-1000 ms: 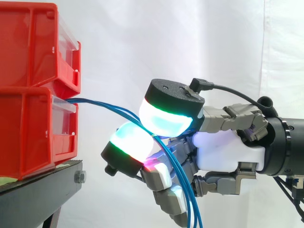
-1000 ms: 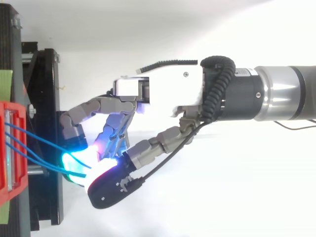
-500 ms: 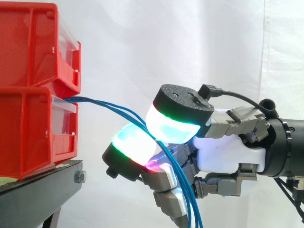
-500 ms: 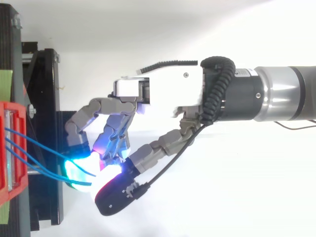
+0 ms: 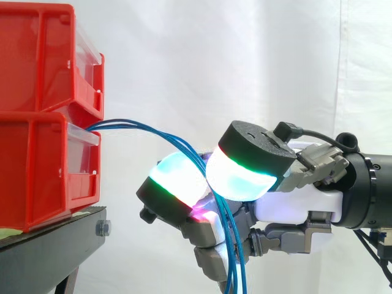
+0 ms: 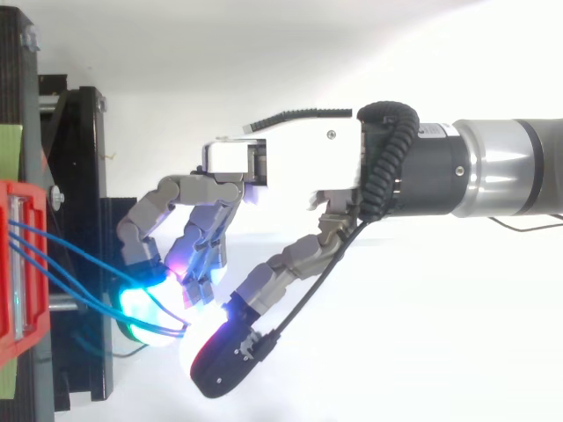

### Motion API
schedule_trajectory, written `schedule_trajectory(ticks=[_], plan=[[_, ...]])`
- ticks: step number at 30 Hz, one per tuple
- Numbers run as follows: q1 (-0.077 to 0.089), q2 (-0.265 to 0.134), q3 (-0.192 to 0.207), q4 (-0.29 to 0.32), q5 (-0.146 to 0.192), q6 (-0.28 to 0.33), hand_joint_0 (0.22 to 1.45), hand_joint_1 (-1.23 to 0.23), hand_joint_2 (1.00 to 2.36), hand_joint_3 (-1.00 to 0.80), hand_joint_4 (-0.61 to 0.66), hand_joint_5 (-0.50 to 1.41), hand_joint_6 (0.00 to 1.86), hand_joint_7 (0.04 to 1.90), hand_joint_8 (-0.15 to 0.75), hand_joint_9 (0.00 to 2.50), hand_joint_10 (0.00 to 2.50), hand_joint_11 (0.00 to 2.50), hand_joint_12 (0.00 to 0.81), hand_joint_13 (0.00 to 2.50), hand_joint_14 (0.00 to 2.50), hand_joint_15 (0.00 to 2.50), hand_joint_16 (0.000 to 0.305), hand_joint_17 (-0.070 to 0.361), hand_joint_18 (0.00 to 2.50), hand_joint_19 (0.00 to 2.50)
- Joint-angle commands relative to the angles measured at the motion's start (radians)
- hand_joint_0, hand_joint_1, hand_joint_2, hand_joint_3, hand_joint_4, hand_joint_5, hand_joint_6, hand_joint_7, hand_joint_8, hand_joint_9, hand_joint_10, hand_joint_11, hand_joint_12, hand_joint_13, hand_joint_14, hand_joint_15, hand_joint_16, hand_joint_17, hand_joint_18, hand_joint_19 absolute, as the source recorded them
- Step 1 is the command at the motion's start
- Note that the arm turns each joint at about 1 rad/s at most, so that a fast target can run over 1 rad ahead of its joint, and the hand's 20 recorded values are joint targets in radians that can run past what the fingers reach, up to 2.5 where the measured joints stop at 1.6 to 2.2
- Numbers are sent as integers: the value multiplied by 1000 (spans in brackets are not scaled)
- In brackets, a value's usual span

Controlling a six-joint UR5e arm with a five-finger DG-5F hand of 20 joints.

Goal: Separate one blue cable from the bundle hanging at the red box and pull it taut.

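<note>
Where the blue cables (image 5: 138,126) leave the lower red box (image 5: 37,165) at left, they arc right and drop through the hand (image 5: 294,205). Its curled fingers hold them between two glowing pads (image 5: 236,179), right of the black stand (image 5: 43,254).

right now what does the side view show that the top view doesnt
Side view: the two red bins stacked, and the blue cables arching out of the lower one, then dropping past the hand. Top view: the cables fanned apart at the bin, and the arm behind the wrist. Both: the hand's glowing pads closed on the cables.
</note>
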Motion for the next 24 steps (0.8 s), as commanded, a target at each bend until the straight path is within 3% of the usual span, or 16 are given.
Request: schedule_trajectory(ticks=[1,10,12,13,16,24], plan=[[0,0,-1,0,1,0,830,-982,1000,-500,8,-186,908,1116,283,887,17,1023,362,1017,24,713,41,91,1015,585],[0,0,-1,0,1,0,650,-874,1000,-500,97,-173,831,1057,290,967,17,953,368,1065,25,729,42,94,1054,673],[0,0,-1,0,1,0,640,-870,1000,-500,123,-137,720,1147,294,990,19,917,370,1076,24,731,42,95,1057,690],[0,1,-2,0,1,0,639,-880,1000,-500,148,-104,576,1345,297,994,19,891,372,1074,23,735,42,95,1055,695],[0,0,-2,0,1,0,643,-875,1002,-469,196,-84,500,1420,303,981,19,846,378,1066,24,729,43,97,1054,711],[0,0,-2,3,0,0,656,-777,1018,-207,204,-88,503,1298,315,991,20,812,379,1046,25,731,44,100,1045,750]])
